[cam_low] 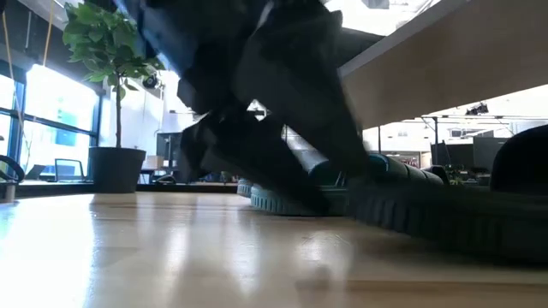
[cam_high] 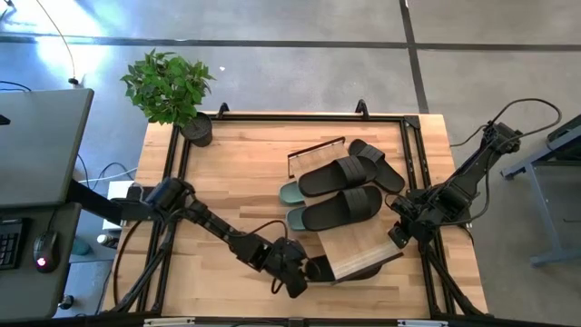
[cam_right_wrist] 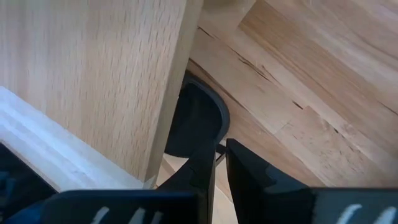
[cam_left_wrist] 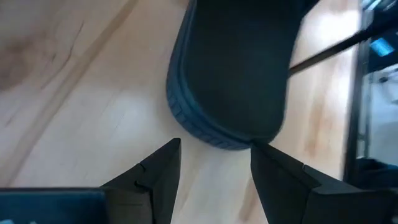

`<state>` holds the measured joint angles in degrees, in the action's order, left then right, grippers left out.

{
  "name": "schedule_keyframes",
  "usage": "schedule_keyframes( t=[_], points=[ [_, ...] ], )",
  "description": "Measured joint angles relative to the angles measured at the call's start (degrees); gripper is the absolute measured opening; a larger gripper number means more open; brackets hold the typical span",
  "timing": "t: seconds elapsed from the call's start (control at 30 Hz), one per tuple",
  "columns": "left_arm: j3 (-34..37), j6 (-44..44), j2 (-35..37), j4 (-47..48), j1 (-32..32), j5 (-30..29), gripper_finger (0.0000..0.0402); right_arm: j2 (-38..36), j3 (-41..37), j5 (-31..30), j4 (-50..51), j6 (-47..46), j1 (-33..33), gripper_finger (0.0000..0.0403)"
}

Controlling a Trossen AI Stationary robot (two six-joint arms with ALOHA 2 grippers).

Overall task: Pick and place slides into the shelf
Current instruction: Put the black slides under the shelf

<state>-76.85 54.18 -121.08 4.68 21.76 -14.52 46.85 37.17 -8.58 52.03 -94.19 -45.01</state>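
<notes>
Left gripper (cam_left_wrist: 214, 165) at a black slide's (cam_left_wrist: 233, 68) heel
Its jaws stand spread; right gripper (cam_right_wrist: 219, 163), nearly pressed together, beside the shelf (cam_high: 359, 247).

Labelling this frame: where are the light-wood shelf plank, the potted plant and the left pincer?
Light-wood shelf plank (cam_high: 356, 250), high view, bare top.
Green potted plant (cam_high: 169, 86), high view, leaves.
Left pincer (cam_left_wrist: 214, 163), left wrist view, between fingertips.

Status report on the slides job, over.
Left gripper open, closing in on a black slide by the shelf. Right gripper nearly shut, empty, at the shelf's other side. Four slides piled mid-table.
</notes>
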Motion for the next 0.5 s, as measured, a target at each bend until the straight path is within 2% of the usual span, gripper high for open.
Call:
schedule_keyframes(
  t=[0.5],
  points=[
    [-0.05, -2.79, -0.33, -3.0, -0.79, 0.82, 0.0176, 0.0, 0.0, -0.03, 0.02, -0.01, 0.0, 0.0031]
  ],
)
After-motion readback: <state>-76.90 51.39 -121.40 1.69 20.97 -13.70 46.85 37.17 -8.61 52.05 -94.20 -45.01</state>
